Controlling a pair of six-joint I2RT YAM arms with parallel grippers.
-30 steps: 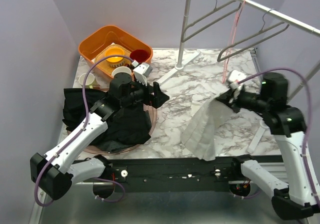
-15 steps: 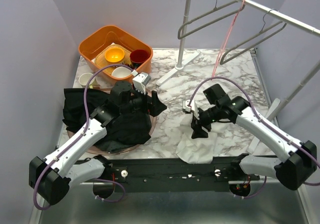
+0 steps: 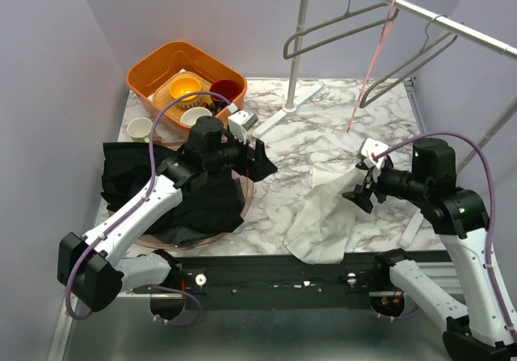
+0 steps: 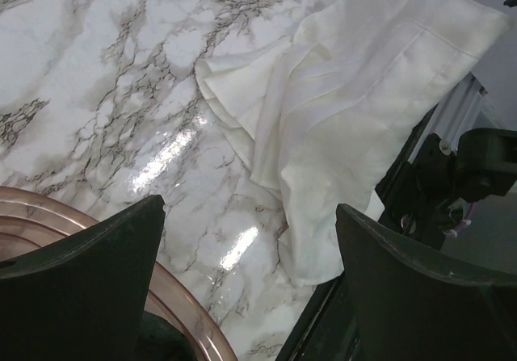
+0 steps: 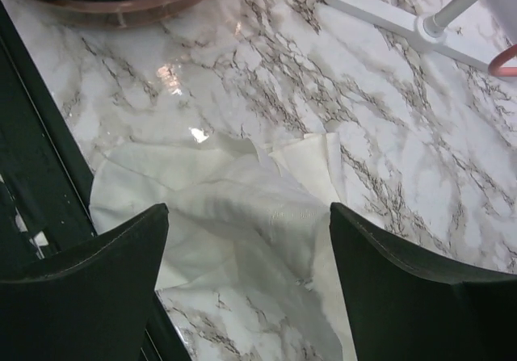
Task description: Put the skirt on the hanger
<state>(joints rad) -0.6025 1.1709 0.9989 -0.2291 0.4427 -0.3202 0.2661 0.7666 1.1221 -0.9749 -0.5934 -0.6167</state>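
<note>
My right gripper (image 3: 359, 193) is hanging spread wide, empty, over the white skirt (image 3: 323, 211); the left gripper (image 3: 260, 161) is gaping empty too, left of it. The skirt is only partly on the counter (image 3: 323, 135), upper end still in the air, near hem spilling over the edge. I'm worrying a shallow pinch drags it off, far from the pink hanger (image 3: 373, 58).

A robot test bench in a lab: plain lilac partition walls (image 3: 56, 54) box in a marble-patterned table (image 3: 311, 147). A black mounting rail (image 3: 275, 274) runs along the near edge. A clothes rack (image 3: 301, 34) with hangers (image 3: 288, 52) stands far right, an orange tub (image 3: 145, 60) of dishes far left.
</note>
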